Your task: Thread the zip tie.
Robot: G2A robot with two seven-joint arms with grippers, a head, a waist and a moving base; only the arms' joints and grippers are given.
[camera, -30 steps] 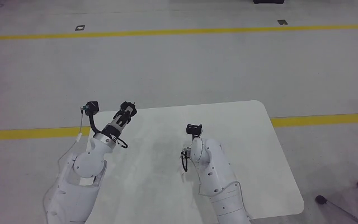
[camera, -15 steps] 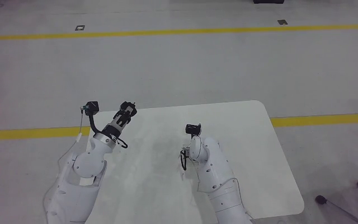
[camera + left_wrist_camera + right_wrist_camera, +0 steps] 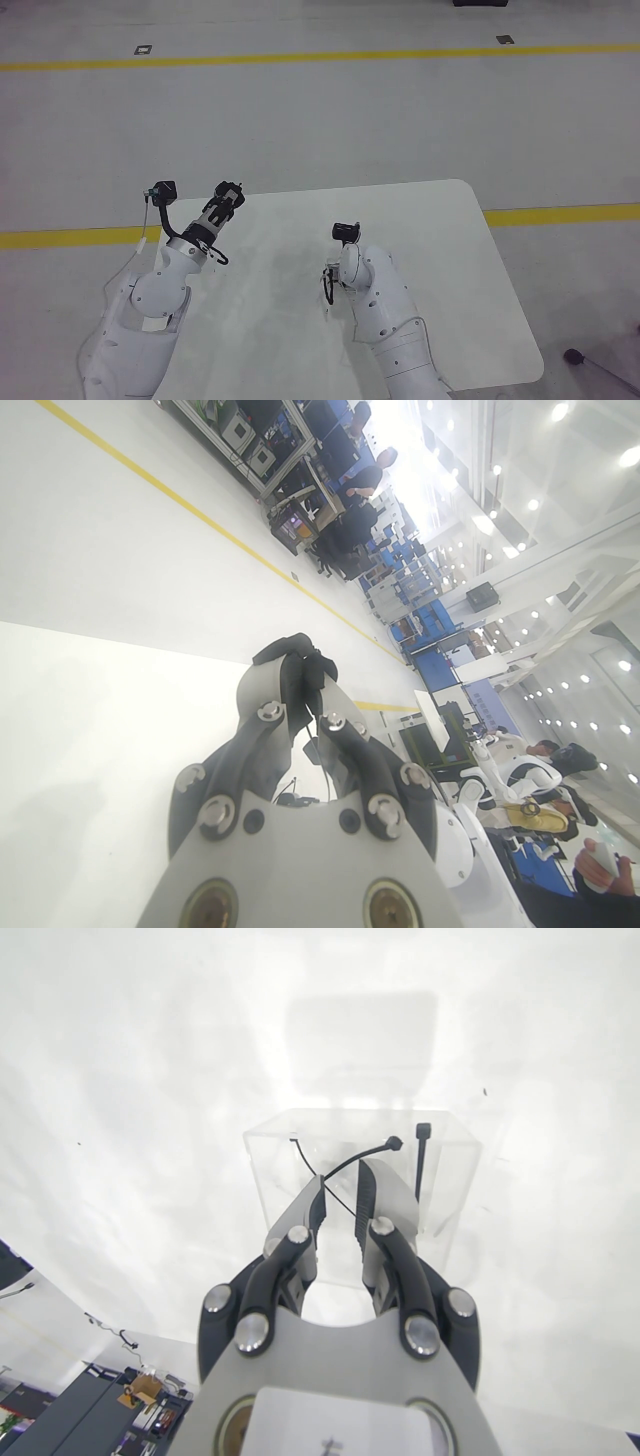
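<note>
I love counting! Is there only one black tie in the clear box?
No, the clear box holds several black ties, two crossing each other and another standing upright.

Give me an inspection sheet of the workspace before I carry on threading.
surface: white table with rounded corners, a few tiny dark specks.
job's things: clear plastic box on the table, holding several black zip ties, two of them crossing.
clutter: nothing seen.
grippers: right gripper open, fingers either side of the crossing ties; left gripper shut, raised at the table's far-left corner, a thin black strand between its fingers, identity unclear.
cables: black cable looping off the left arm's wrist.
surroundings: grey floor with yellow lines; equipment racks beyond.
</note>
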